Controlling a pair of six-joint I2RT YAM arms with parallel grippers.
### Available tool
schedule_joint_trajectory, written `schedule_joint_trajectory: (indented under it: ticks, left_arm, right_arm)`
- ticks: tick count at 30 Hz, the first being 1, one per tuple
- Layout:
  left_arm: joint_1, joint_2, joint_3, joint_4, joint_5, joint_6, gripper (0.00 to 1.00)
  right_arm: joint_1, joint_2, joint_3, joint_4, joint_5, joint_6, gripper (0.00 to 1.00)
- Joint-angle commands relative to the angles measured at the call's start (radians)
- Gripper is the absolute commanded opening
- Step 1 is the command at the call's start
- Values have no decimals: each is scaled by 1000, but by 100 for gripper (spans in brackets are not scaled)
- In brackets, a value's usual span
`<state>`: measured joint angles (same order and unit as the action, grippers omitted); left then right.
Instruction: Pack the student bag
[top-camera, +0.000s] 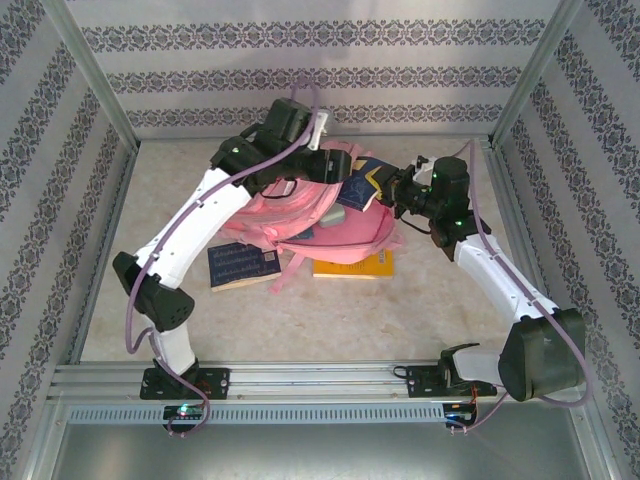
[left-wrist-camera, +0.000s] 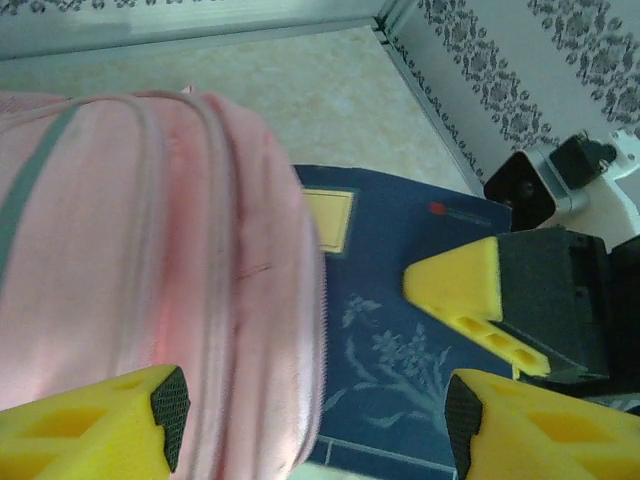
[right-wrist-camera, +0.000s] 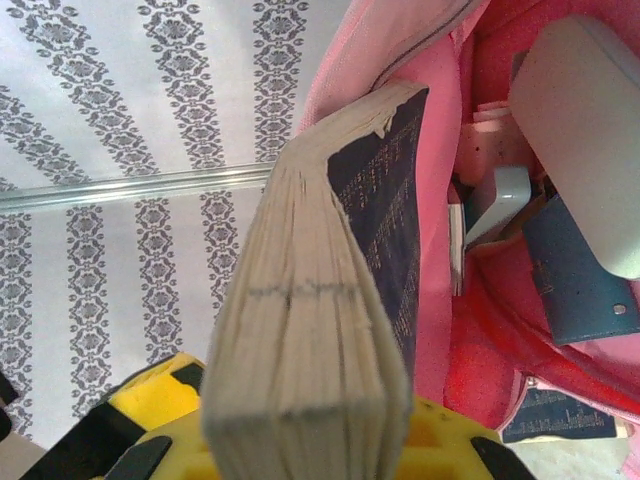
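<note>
**Left pincer (left-wrist-camera: 315, 430) wide at the student bag (left-wrist-camera: 150, 250), right pincer (right-wrist-camera: 310, 450) clamped on the dark blue book (right-wrist-camera: 300, 330)**

We see the left pincer with its yellow fingers (left-wrist-camera: 100, 425) spread far apart and nothing gripped between them. Just ahead of its tips lies the student bag, whose pink zipped edge runs across the gap. Past that edge, toward the pincer's right finger, sits the dark blue book, its flower-patterned cover partly hidden behind the bag's fabric.

The right pincer holds that book tightly by one end: the pale page edge rises straight out from between its jaws toward the bag's open mouth. One of its yellow fingertips (left-wrist-camera: 465, 285) lies against the cover, just ahead of the left pincer's right finger. To the right of the right pincer's tips we look into the bag's pink inside, where a pale case (right-wrist-camera: 590, 130) and a flat blue item (right-wrist-camera: 570, 285) lie.

From above, the bag rests on the table (top-camera: 300, 330) beneath the left arm and pincer. Nearer the arm bases than either pincer, a second blue book (top-camera: 240, 264) lies flat at the bag's left side and a yellow book (top-camera: 355, 266) at its near edge.
</note>
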<state>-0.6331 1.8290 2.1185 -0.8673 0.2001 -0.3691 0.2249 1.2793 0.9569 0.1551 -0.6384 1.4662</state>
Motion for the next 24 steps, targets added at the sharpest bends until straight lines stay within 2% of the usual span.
schedule_joint_trajectory:
  ticks: [1,5,8,10,14,18,24]
  left_arm:
    - [-16,79,52,-72,-93,86,70]
    - [-24,153,112,-81,-115,85,65]
    - [-24,191,135,-96,-157,81,55]
    - [-24,200,130,-99,-168,78,42]
    - [-17,198,124,-93,-150,47,0]
    - [-9,190,202,-111,-191,42,0]
    - [27,137,287,-147,-210,37,0]
  right_arm:
    - [26,-17,22,123,-64,19,0]
    - [45,-17,23,114,-70,13,0]
    - [51,-20,15,113,-66,11,0]
    - [50,-23,8,115,-62,11,0]
    - [46,-40,-4,82,-45,-9,0]
    - [26,-77,-41,-64,-8,-95,0]
    - [25,-116,-119,-167,51,-216,0]
